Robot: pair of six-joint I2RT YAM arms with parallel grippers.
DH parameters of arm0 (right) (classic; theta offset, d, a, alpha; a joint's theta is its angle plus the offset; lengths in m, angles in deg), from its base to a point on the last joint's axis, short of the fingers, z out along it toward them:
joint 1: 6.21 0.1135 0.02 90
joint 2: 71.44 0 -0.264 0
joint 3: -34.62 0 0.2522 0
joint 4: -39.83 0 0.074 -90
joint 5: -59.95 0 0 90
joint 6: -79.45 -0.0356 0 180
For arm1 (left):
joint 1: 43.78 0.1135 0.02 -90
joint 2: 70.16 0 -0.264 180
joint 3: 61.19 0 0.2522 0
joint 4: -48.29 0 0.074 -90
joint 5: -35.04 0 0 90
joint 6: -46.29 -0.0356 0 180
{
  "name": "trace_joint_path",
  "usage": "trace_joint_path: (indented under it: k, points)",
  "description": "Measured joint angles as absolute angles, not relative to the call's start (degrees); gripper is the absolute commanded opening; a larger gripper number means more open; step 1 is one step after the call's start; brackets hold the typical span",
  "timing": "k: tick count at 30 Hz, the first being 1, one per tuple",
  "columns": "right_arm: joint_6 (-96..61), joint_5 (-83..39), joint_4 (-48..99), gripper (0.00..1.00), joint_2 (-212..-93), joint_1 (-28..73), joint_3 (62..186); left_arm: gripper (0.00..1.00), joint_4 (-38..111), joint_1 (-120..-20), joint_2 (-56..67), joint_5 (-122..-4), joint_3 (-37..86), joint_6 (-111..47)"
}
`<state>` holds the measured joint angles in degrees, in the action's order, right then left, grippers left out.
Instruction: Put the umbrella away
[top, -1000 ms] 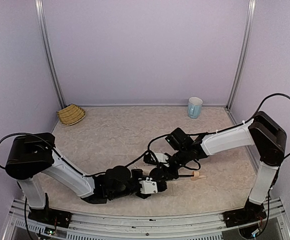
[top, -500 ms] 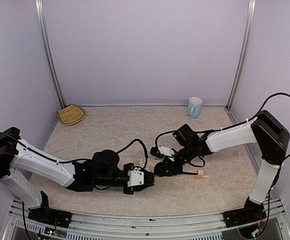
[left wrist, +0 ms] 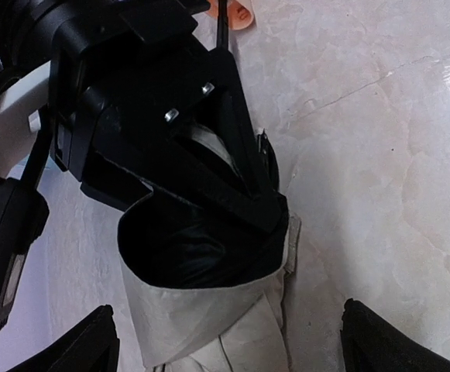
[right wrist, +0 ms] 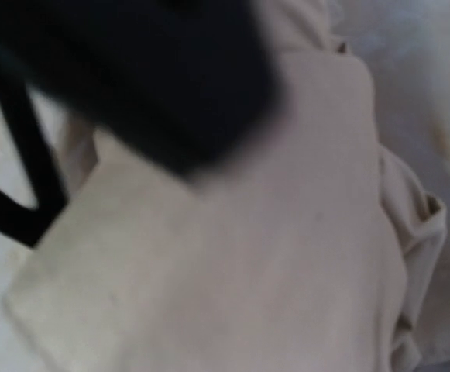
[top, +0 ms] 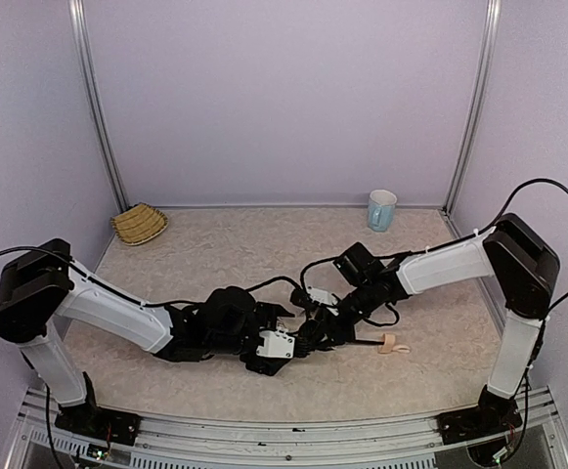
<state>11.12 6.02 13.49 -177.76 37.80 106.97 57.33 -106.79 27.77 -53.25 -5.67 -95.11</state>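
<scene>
We see both arms low over the table (top: 215,254), meeting centre-near: L arm (top: 117,313) stretched rightward, R arm (top: 440,269) angled down to the left. R gripper (top: 313,332) grips the umbrella (left wrist: 209,325) at the canopy. L gripper (left wrist: 226,337) is spread wide beside it, holding nothing. Umbrella lies flat, long axis approx. left-right, handle (top: 390,343) pointing right.

Lab test cell: plain lilac walls (top: 284,98), aluminium frame posts (top: 101,117), marble-look tabletop (top: 215,254), metal base rail (top: 264,431)

Umbrella (left wrist: 209,318): bunched cream canopy with black lining, lying low at front centre; thin black shaft (top: 367,342) and tan handle (top: 389,344) point right.
</scene>
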Motion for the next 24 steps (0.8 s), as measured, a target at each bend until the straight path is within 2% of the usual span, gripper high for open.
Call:
trace_joint_path:
  k: [5, 11, 16, 19, 22, 24]
  points:
    - [10.35, 9.52, 11.54, 0.0, -179.75, 37.56, 109.22, 0.87, 54.97, -106.22, 32.01, -52.94, -1.24, -96.92]
    - [8.93, 13.02, 9.68, 0.0, -181.59, 36.73, 110.91, 0.61, 54.38, -105.5, 36.43, -51.15, 0.82, -97.78]
    - [7.95, 14.09, 8.5, 0.02, -182.46, 35.76, 111.85, 0.26, 50.91, -105.15, 37.67, -50.21, 3.44, -98.06]
    - [8.71, 13.28, 8.11, 0.15, -182.46, 35.28, 111.91, 0.0, 47.94, -104.82, 38.66, -50.36, 5.63, -96.36]
    - [9.89, 12.14, 8.2, 0.28, -182.46, 34.47, 112.33, 0.0, 45.4, -103.92, 39.93, -51.41, 8.27, -94.32]
    - [10.2, 12.14, 8.07, 0.32, -182.46, 34.02, 112.37, 0.0, 43.8, -103.73, 40.52, -51.72, 9.69, -94.3]
